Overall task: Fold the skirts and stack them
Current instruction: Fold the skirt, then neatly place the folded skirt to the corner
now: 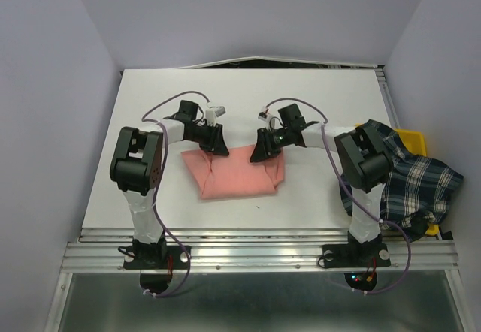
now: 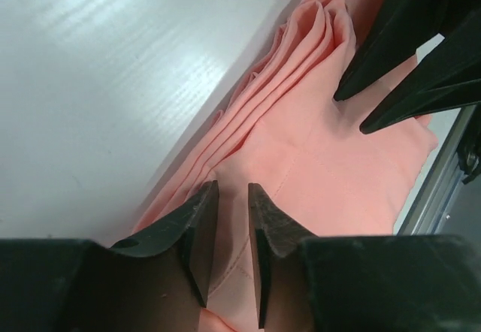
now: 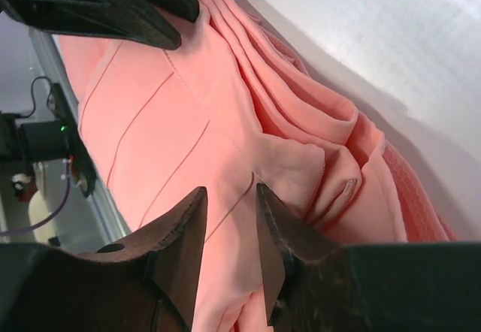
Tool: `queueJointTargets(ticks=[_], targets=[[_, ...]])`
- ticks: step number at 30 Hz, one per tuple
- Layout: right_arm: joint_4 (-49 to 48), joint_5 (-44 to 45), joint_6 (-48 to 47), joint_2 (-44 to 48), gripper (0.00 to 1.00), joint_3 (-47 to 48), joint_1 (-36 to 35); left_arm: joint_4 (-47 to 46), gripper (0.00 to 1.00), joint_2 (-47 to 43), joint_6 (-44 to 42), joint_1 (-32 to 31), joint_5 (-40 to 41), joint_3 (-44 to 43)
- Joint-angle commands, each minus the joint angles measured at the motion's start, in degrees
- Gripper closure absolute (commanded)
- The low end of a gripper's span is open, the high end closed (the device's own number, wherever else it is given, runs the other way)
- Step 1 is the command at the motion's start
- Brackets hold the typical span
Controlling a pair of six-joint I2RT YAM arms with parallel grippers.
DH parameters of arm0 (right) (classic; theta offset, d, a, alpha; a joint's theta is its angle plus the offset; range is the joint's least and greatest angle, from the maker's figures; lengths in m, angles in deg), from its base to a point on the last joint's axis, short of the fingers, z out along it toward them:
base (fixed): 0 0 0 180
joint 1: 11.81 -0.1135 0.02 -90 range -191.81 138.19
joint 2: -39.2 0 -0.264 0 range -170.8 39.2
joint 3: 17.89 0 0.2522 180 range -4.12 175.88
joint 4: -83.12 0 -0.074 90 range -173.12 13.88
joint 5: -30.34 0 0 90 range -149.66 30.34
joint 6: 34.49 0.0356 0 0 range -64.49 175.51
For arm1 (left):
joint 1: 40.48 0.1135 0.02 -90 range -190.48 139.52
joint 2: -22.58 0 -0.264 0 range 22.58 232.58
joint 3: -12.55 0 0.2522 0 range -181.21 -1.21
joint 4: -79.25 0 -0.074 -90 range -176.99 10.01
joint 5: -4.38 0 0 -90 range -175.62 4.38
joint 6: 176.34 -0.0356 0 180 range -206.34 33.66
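Top external view: the salmon-pink skirt lies folded into a rough rectangle at mid-worktop. The left gripper and right gripper sit on its far edge. The plaid skirt is draped over the yellow bin at the right edge.

Left wrist view: the left gripper is parted over the salmon-pink skirt. Stacked pleats run along the edge next to the worktop.

Right wrist view: the right gripper is parted just over the salmon-pink skirt, beside bunched pleats
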Motion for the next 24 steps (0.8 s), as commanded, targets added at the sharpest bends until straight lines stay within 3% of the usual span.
queueJointTargets(ticks=[1, 5, 9, 12, 13, 14, 16, 19, 24], targets=[[-2.87, 10.60, -0.90, -3.47, 0.61, 5.29, 0.01, 1.28, 0.61, 0.84, -5.19, 0.97, 7.81, -6.01], [1.16, 18.87, -2.39, -0.85, 0.54, 10.47, 0.01, 3.39, 0.52, -5.47, -8.36, 0.97, 10.62, -9.53], [6.17, 23.27, -3.54, 6.00, 0.31, 13.73, 0.01, 4.90, 0.40, -16.10, -11.89, 1.06, 17.46, -12.17], [11.44, 27.30, -4.15, 11.62, 0.24, 14.79, -3.66, 2.00, 0.19, -25.42, -12.59, 1.33, 24.50, -11.04], [13.89, 28.10, -4.85, 12.60, 0.21, 14.18, -4.90, 1.21, 0.15, -29.36, -12.24, 1.33, 26.17, -10.60], [14.78, 29.24, -5.38, 13.48, 0.13, 13.65, -6.31, 0.24, 0.10, -30.79, -11.37, 1.33, 29.58, -10.33], [15.84, 32.14, -6.17, 15.24, 0.12, 11.72, -10.70, 0.58, 0.01, -33.08, -8.90, 1.41, 32.24, -10.42], [15.76, 36.00, -6.79, 17.53, 0.11, 7.94, -15.88, 4.18, 0.01, -34.67, -4.53, 1.50, 38.11, -12.69], [15.41, 41.28, -4.34, 14.47, 0.11, 5.91, -19.77, 10.34, 0.02, -35.63, -2.13, 2.91, 37.61, -15.34]])
